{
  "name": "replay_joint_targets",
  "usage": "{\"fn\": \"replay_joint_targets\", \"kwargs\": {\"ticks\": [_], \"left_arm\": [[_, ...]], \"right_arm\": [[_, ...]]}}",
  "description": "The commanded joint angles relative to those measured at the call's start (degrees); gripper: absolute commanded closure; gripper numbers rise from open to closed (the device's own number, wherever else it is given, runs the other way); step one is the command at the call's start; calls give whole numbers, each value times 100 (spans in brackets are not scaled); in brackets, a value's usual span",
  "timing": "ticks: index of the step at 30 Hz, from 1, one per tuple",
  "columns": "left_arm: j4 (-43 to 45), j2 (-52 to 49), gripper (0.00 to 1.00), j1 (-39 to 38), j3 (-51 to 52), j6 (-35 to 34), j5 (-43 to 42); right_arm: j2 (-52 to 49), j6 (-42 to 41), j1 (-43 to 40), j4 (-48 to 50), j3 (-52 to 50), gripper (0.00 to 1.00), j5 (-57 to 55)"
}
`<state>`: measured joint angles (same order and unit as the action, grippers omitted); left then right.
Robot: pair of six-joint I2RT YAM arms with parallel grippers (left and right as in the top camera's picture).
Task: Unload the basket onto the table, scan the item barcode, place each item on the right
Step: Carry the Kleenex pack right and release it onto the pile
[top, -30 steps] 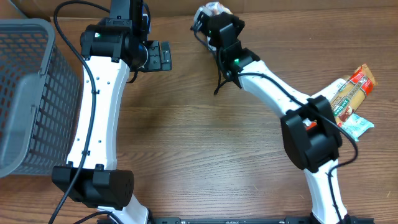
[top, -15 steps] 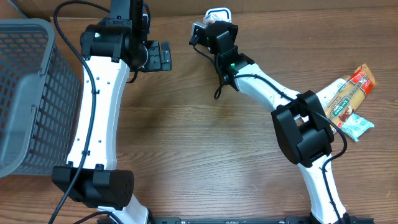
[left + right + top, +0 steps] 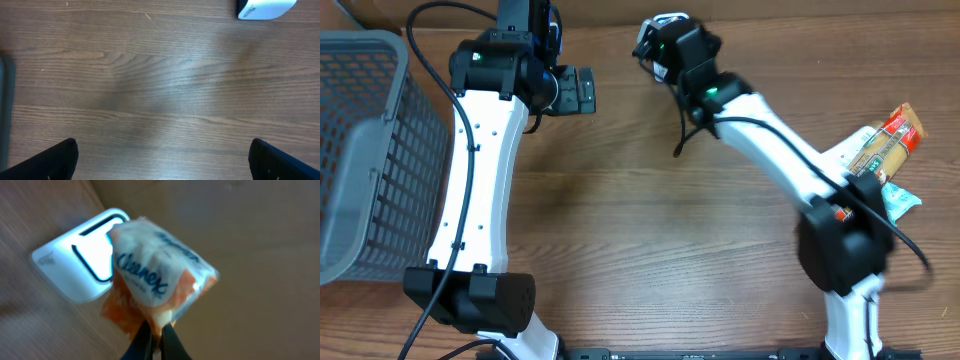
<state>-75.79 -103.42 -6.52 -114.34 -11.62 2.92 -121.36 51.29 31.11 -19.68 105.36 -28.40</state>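
In the right wrist view, my right gripper is shut on the lower edge of the item, a clear-wrapped Kleenex tissue pack with orange and white print. The pack hangs tilted just in front of a white scanner with a dark outlined window, which lies on the table by the back wall. Overhead, the right gripper is at the table's far edge, over the scanner. My left gripper is open above bare wood, with the scanner's white corner at its upper right.
A grey mesh basket stands at the left edge. Several snack packets lie at the right side. A brown cardboard wall runs along the back of the table.
The right arm has swung its elbow out to the right and turned its wrist, keeping the pack over the scanner. The left arm has not moved.
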Motion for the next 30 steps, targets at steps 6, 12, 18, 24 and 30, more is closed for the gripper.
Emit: {"fn": "replay_joint_targets", "kwargs": {"ticks": [6, 12, 18, 24, 30], "left_arm": [[-4, -44, 0, 13, 15, -39, 48], [-7, -44, 0, 13, 15, -39, 48], [-4, -44, 0, 13, 15, -39, 48], [-7, -44, 0, 13, 15, -39, 48], [-7, -44, 0, 13, 15, -39, 48]], "right_arm": [[2546, -5027, -684, -3152, 103, 96, 2358], [2796, -6758, -1956, -5722, -33, 96, 2577], [2778, -6765, -2905, -5814, -1158, 96, 2846], [2778, -6760, -3921, -5027, -2531, 96, 3648], [2778, -6760, -4542, -4242, -3449, 95, 4052]]}}
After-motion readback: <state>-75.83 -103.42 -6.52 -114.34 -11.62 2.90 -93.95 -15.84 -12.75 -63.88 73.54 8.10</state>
